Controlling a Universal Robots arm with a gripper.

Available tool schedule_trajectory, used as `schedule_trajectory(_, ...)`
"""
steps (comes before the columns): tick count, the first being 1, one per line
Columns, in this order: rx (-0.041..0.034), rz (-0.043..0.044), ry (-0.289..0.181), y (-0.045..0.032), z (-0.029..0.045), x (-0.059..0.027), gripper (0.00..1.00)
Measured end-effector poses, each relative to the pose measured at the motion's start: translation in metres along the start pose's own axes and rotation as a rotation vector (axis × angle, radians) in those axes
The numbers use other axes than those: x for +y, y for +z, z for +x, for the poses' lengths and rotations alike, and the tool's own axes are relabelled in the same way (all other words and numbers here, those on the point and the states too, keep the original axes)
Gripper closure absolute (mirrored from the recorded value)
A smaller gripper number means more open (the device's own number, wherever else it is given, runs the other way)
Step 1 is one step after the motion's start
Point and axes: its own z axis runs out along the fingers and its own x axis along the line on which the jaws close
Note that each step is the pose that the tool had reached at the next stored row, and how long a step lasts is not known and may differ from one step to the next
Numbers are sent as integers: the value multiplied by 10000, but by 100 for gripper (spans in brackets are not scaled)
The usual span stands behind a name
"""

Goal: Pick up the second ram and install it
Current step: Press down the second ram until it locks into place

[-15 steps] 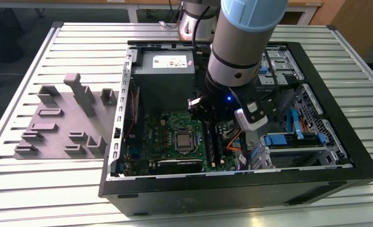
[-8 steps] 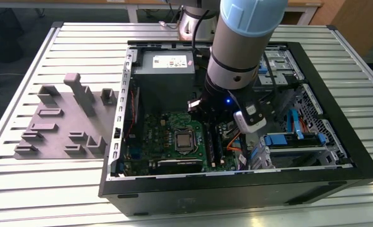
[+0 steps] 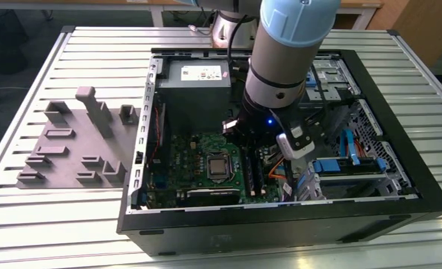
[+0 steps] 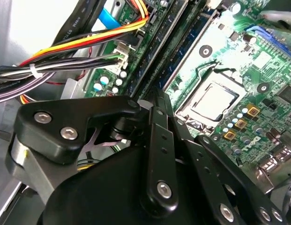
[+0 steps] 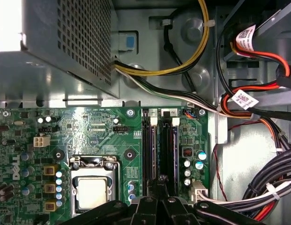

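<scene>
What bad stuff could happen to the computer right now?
The tool sits right above the black memory slots. If it is a little off line, it might scrape the green motherboard instead. The loose cable bundle lies close beside it and could perhaps get caught.

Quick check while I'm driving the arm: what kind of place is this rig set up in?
Probably a lab or workshop test bench: an open computer case lies on a slatted metal table, a grey parts fixture sits beside it, and the gripper hovers over the motherboard.
</scene>
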Motion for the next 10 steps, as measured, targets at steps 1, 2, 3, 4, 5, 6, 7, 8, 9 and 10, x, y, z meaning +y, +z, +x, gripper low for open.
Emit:
schedule_trajectory(1, 0, 2, 0, 5, 0, 0, 89)
schedule_trajectory(2, 1, 4, 0, 10, -1, 0, 89)
schedule_trajectory(3, 1, 3, 0, 14, 0, -1, 89)
schedule_trajectory(4, 0, 3, 0, 16, -1, -1, 89)
schedule_trajectory(5, -1, -1, 0, 18, -1, 0, 89)
schedule_trajectory(6, -1, -1, 0, 15, -1, 0, 89)
schedule_trajectory(7, -5, -10, 0, 4, -1, 2, 89)
schedule_trajectory(8, -10, -30, -1, -14, -1, 5, 89)
schedule_trajectory(9, -12, -38, -2, -43, 0, 7, 89)
schedule_trajectory(10, -4, -15, -1, -87, 2, 4, 89)
